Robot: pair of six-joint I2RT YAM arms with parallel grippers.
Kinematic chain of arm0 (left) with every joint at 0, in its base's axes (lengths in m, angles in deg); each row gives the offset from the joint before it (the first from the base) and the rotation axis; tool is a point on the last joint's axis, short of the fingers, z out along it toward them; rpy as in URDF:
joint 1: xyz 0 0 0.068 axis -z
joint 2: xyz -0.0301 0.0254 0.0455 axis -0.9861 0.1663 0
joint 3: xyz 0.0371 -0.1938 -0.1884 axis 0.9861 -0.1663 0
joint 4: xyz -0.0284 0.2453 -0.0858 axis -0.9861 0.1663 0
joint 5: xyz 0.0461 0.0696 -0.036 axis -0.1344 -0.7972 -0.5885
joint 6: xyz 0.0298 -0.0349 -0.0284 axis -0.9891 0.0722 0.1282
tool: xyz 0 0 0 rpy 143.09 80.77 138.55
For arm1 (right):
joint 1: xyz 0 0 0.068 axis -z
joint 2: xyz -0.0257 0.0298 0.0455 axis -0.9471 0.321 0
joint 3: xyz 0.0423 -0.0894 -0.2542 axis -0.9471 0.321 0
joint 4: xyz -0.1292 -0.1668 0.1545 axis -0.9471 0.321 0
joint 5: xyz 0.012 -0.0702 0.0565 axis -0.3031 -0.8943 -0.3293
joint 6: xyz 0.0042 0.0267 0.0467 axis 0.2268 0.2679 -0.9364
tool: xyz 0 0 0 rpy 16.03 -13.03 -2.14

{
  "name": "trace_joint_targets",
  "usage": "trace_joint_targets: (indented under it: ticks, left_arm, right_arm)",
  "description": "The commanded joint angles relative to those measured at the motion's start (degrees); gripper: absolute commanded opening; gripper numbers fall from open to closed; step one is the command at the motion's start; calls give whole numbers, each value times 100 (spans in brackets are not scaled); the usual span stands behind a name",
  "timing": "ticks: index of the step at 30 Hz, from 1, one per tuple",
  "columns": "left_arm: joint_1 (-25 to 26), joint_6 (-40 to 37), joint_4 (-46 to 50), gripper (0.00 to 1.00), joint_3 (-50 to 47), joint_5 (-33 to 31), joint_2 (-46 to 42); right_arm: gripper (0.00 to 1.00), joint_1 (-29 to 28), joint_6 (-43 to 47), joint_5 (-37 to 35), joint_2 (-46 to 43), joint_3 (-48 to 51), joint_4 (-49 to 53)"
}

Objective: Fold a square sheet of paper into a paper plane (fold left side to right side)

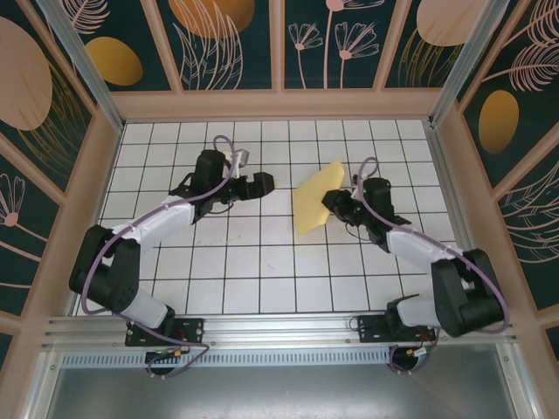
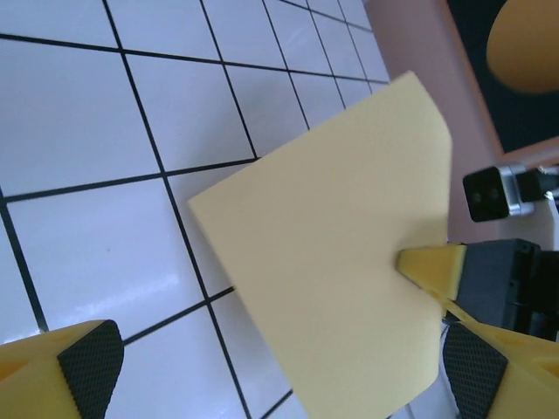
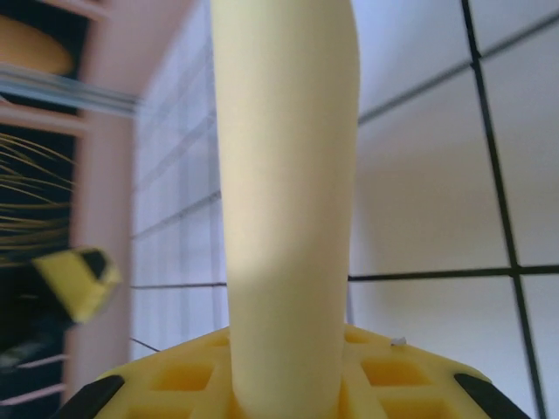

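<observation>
left gripper (image 1: 262,184): fingers spread wide with nothing between them. In its own wrist view the black pads (image 2: 86,362) sit far apart at the two bottom corners.
right gripper (image 1: 335,204): fingers narrow, pinched on the square sheet of paper (image 1: 316,197). In its own wrist view the sheet (image 3: 284,175) rises straight out from between the yellow fingers (image 3: 175,384).
paper place: one edge is inside the right fingers. The rest sticks out past their tips toward the left gripper, ahead of the left fingertips and not touching them.
paper pose: raised at the gripped edge and bowed lengthwise in the right wrist view. Cannot tell whether the far edge rests on the table (image 1: 218,279).
paper look: plain yellow, flat face toward the left wrist camera (image 2: 332,262), one corner slightly rounded.
grip seen from left: a yellow finger (image 2: 432,266) of the right gripper presses on the sheet's edge.
grippers: facing each other across the sheet, near but apart. One left finger (image 3: 79,281) shows blurred beside the sheet.
table: white tiles with black grid lines, under both grippers.
</observation>
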Motion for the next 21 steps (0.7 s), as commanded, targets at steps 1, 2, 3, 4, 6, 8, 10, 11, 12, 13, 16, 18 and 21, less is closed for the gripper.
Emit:
trace_joint_targets:
  ticks: [1,2,3,4,6,8,10,11,12,13,16,18,21]
  left_arm:
    - [-71,1276,-1096,97,-179,634,-173]
    - [-71,1679,-1593,97,-295,830,-169]
    - [-71,2016,-2013,97,-400,1012,-152]
    - [-64,2342,-2525,97,-490,1164,-114]
    - [-46,2642,-2997,97,-501,1313,-31]
    - [-3,2682,-3073,97,-435,1391,58]
    - [41,2849,-3280,98,-430,1453,149]
    - [71,3010,-3520,98,-455,1502,204]
    - [92,3173,-3749,98,-473,1539,262]
    - [123,3328,-3977,98,-491,1572,324]
    - [221,3620,-4351,98,-456,1594,466]
    - [286,3827,-4645,98,-426,1623,562]
    - [369,4233,-5165,99,-356,1704,715]
  right_arm:
    - [28,186,-816,411,-557,332,-1591]
    - [28,213,-954,426,-678,360,-1741]
    - [28,219,-1060,441,-747,363,-1843]
    - [28,219,-1194,474,-807,348,-1953]
    - [28,221,-1491,571,-844,324,-2224]
    - [28,197,-1847,605,-853,336,-2593]
    - [28,161,-2148,587,-858,315,-2901]
    - [28,124,-2260,573,-855,279,-3023]
    - [28,89,-2325,565,-850,237,-3106]
    - [28,48,-2374,561,-843,170,-3186]
    - [28,-80,-2487,528,-831,-11,-3405]
    - [28,-140,-2645,478,-794,-80,-3601]
    - [28,-215,-2910,420,-682,-111,-3976]
